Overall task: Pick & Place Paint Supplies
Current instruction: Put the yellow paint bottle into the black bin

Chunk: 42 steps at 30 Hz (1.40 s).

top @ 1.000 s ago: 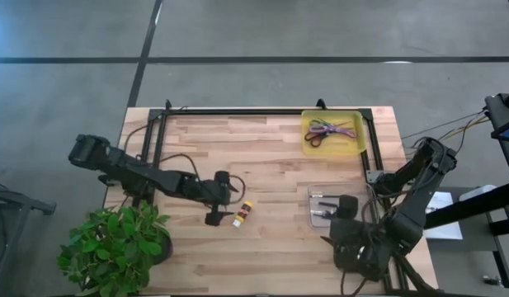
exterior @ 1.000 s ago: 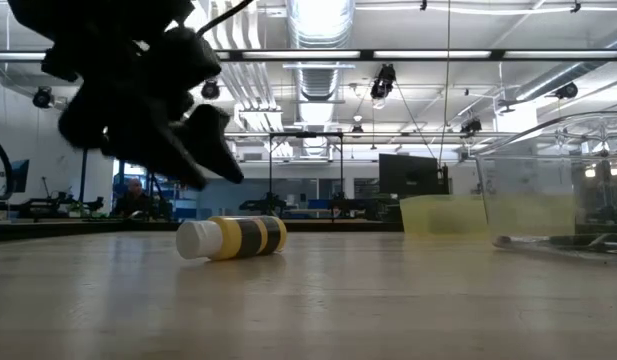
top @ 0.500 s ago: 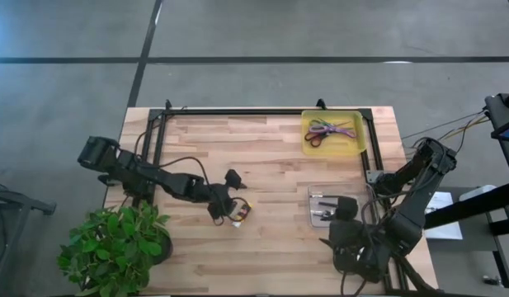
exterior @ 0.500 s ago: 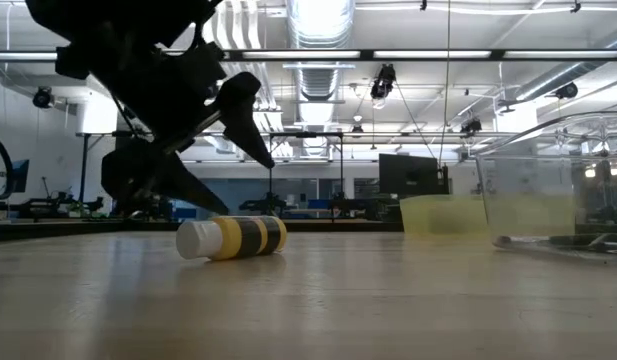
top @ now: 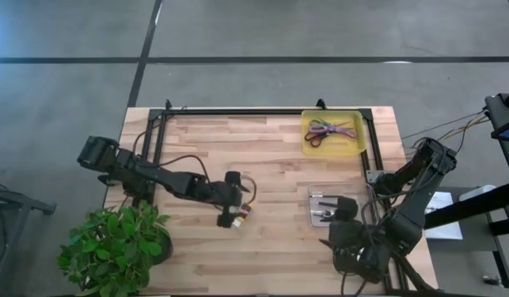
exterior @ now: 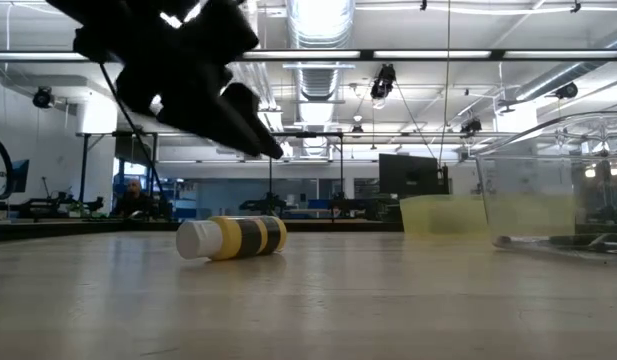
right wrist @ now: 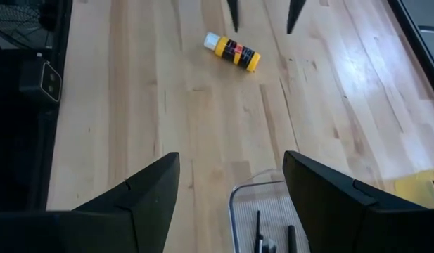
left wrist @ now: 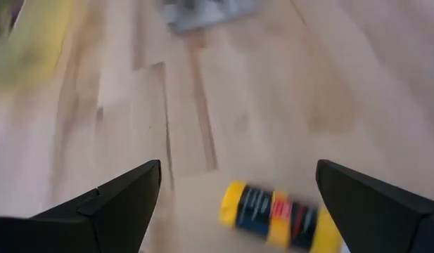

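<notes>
Hovering over the middle of the wooden table, the left gripper hangs just above a yellow paint tube with its fingers spread wide, holding nothing. Tube lies on its side on the bare boards, white cap at one end, dark bands round the yellow body; low view shows clear air between it and the dark gripper above. In the left wrist view the tube sits between the two fingers, below them, not touched. Right gripper waits near the table's right edge, beside a clear tray holding thin dark brushes; its fingers stand apart, nothing between them. Yellow tray at the far right corner holds scissors with green, purple and red handles. Potted plant at the near left corner.
</notes>
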Motion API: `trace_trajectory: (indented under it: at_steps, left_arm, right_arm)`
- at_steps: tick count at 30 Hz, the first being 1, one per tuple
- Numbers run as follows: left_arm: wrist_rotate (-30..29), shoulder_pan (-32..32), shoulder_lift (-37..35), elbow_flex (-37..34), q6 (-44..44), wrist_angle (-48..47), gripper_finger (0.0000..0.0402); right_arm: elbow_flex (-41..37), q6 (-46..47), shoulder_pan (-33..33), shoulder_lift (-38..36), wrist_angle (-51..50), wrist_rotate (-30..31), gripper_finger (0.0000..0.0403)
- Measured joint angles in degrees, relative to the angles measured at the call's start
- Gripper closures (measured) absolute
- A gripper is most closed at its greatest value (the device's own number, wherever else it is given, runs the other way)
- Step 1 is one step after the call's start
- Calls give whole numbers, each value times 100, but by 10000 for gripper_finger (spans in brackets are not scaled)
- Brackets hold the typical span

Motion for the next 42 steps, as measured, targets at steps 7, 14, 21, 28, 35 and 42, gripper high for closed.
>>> trace_trajectory:
  at_steps: [7, 14, 21, 28, 35, 42]
  left_arm:
    - [-256, -50, 9, 121, -3150, -226, 19]
    - [-258, -94, 10, 87, -4169, -729, 19]
    - [-145, -102, 505, 119, -4443, -811, 19]
    - [-214, -132, 1358, 578, -4251, -1334, 19]
    - [-775, -157, 1456, 864, -2650, -2050, 37]
    - [-948, -176, 1451, 818, -1283, -2037, 118]
  right_arm:
    - [0, -4, 0, 0, 67, 0, 150]
    - [-2, -5, 0, 0, 72, 11, 150]
    - [0, -27, -1, -2, 82, 39, 150]
    - [0, -42, 0, -2, 85, 41, 150]
    - [0, -70, 0, -2, 89, 42, 150]
    - [-2, -88, 20, 35, 191, 43, 150]
